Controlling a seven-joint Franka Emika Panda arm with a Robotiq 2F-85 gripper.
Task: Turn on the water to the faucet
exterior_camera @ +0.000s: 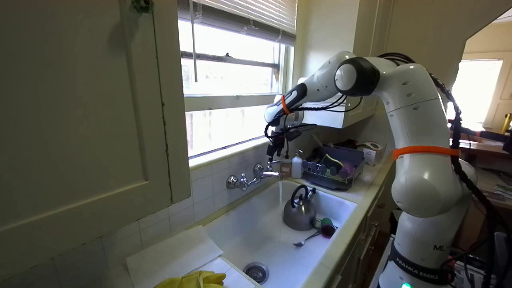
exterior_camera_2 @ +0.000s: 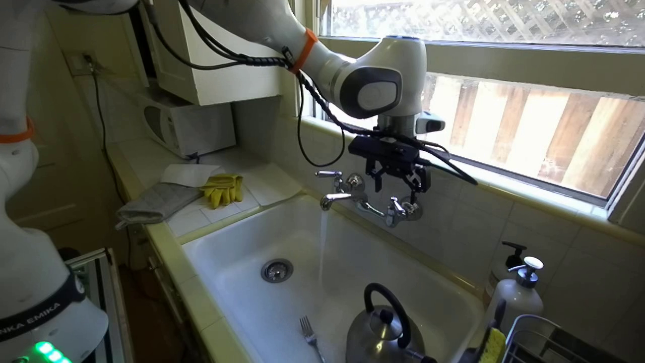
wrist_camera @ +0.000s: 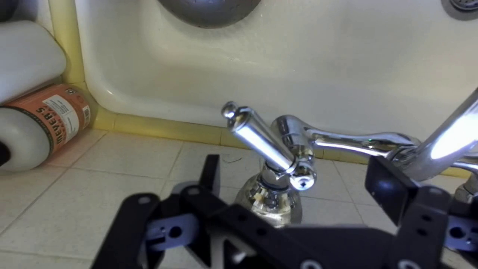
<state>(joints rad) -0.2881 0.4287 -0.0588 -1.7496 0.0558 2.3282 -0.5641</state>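
The chrome faucet (exterior_camera: 256, 181) sticks out from the tiled wall over the sink; it also shows in an exterior view (exterior_camera_2: 370, 206). A thin stream of water (exterior_camera_2: 323, 237) falls from its spout into the basin, also faint in an exterior view (exterior_camera: 280, 194). My gripper (exterior_camera_2: 395, 193) is above the faucet handle near the soap bottles. In the wrist view the gripper (wrist_camera: 298, 175) is open and empty, one finger on each side of this handle (wrist_camera: 261, 140). The handle points diagonally toward the basin and soap bottles. I see no contact. In an exterior view the gripper (exterior_camera: 277, 155) partly hides this handle.
The white sink (exterior_camera: 236, 216) holds a silver kettle (exterior_camera_2: 385, 335), a fork (exterior_camera_2: 309, 333) and a cup (exterior_camera: 327, 229). Soap bottles (wrist_camera: 59, 116) and a dish rack (exterior_camera: 336, 172) stand beside it. The window sill (exterior_camera_2: 524, 199) is close behind the gripper. Yellow gloves (exterior_camera_2: 221, 189) lie opposite.
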